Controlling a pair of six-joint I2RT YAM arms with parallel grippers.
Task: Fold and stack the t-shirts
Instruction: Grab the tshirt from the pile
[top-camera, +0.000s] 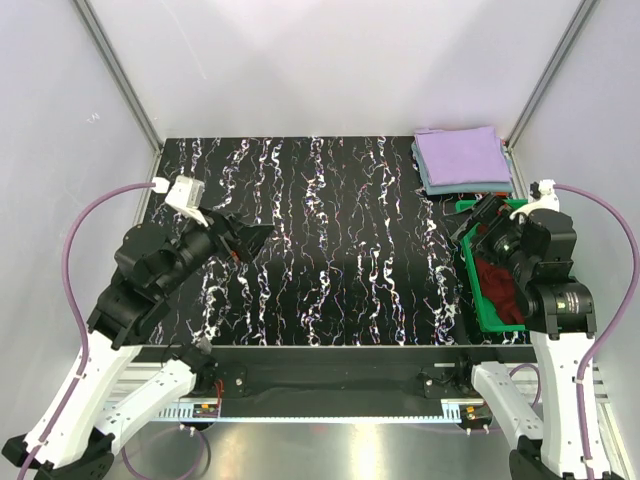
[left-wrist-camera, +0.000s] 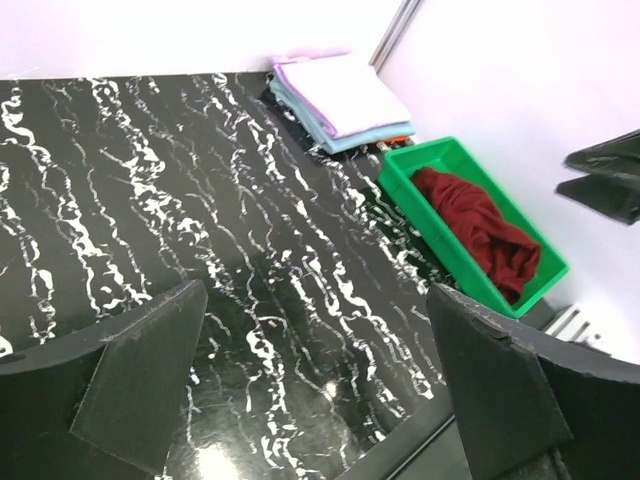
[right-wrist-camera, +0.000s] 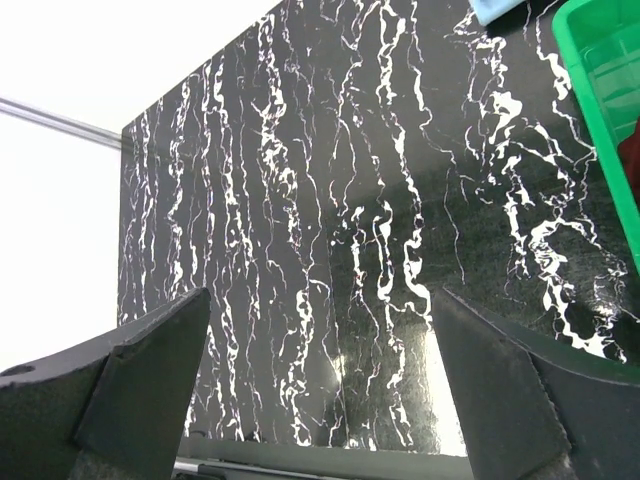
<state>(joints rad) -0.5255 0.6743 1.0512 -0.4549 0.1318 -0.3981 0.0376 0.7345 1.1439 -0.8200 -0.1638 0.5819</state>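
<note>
Done: lavender tee (top-camera: 462, 155) is stacked folded on grey-blue tee (left-wrist-camera: 352, 140), far right corner of bench (top-camera: 330, 250) | Left: maroon tee (left-wrist-camera: 480, 232) is left crumpled in green tray (left-wrist-camera: 400, 185), right edge | left gripper (left-wrist-camera: 315, 330), right gripper (right-wrist-camera: 320, 330): jaws held apart, nothing gripped

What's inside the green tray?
One crumpled maroon t-shirt fills most of the tray. Bare green floor shows at the far end. Whether anything lies under the shirt cannot be seen, because the cloth covers it.

Black marbled bench (top-camera: 320, 250), two items on it.
Stack of folded t-shirts (top-camera: 462, 157) in far right corner; green tray (left-wrist-camera: 452, 160) just beside, nearer.
</note>
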